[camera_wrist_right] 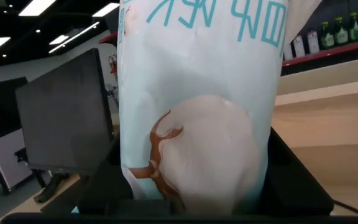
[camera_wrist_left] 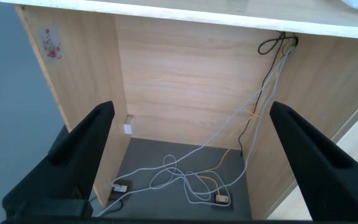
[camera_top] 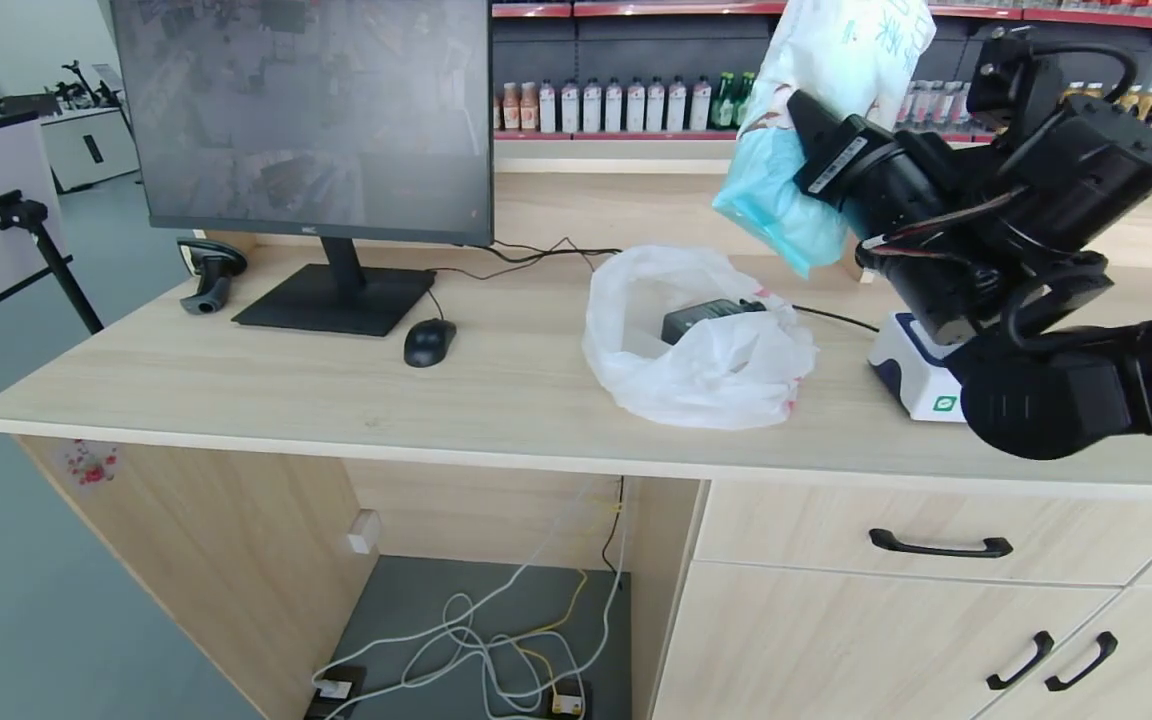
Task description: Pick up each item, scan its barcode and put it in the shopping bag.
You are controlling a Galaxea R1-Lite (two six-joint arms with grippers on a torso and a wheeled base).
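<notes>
Clamped in black right gripper, white-and-turquoise plastic packet above pale wooden counter, near white plastic shopping bag; left gripper spread apart.

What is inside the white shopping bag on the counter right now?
A dark boxy item shows through the open mouth of the shopping bag. Its lower part, and anything else lying deeper, is covered by the crumpled white plastic.

You are looking at mostly singles, plus three handles.
You are seeing one monitor, one mouse, one hand scanner, one bag with one dark box showing in it, one packet, one white stand and those three handles; the shelf bottles are sitting too small to count.
</notes>
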